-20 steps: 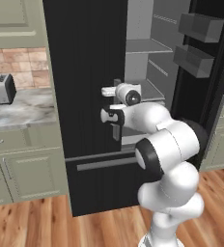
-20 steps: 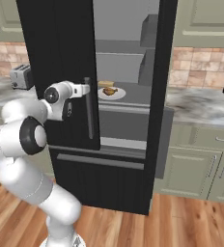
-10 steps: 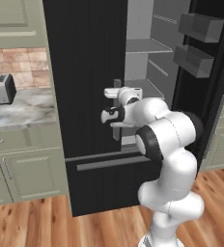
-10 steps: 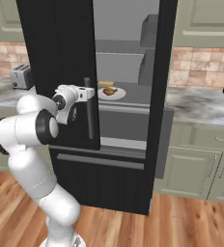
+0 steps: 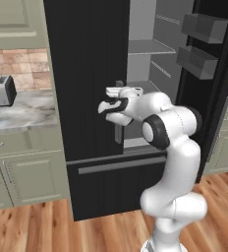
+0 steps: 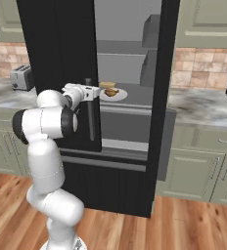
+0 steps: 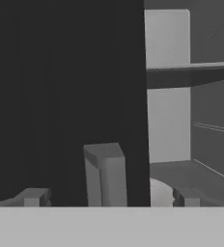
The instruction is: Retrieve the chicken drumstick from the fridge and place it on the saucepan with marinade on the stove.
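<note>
Clearly the released claw, straddling the handle of the closed fridge door, could snag it when retreating.

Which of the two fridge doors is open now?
The right door, carrying two grey bins, is swung open. The left door, with the pincer beside its grey handle, is closed.

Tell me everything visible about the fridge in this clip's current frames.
The fridge is tall and black, standing between pale green cabinets. Its left door is closed, with a grey vertical handle that the pincer straddles. The right door is swung open, with two dark bins on its inner side. Inside, pale grey shelves; one holds a white plate carrying the drumstick, with a paler tan piece behind the plate. A lower drawer has a grey horizontal bar.
</note>
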Tool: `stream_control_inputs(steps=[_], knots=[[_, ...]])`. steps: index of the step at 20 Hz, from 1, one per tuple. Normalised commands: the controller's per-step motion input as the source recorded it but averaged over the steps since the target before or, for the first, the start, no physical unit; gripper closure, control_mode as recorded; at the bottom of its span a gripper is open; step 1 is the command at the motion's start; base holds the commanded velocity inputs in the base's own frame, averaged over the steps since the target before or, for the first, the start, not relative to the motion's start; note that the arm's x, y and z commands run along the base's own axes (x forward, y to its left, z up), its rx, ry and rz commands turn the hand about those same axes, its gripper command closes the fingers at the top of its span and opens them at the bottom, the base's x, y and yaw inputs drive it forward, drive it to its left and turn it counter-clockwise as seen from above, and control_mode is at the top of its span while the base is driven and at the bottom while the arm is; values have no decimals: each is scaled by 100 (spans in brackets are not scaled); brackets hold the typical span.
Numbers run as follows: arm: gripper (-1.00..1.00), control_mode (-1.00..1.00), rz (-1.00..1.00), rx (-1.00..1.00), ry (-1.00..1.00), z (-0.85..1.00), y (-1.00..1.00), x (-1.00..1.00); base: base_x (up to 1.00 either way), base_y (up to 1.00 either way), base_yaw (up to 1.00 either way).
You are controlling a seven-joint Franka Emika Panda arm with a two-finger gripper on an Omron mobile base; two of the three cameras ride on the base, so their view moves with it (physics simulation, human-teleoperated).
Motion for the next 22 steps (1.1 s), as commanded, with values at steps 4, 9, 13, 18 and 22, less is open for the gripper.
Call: stream_control_inputs(steps=[4,9,13,18,22], knots=[[-100,-100,2,0,-4,-8,-7,39,0,0,0],[-100,-100,1,0,-5,-7,-11,39,0,0,0],[-100,-100,1,0,-7,-10,-21,35,0,0,0],[-100,-100,1,0,-5,-20,-17,30,0,0,0],[-100,-100,2,0,-5,-19,-24,27,0,0,0]])
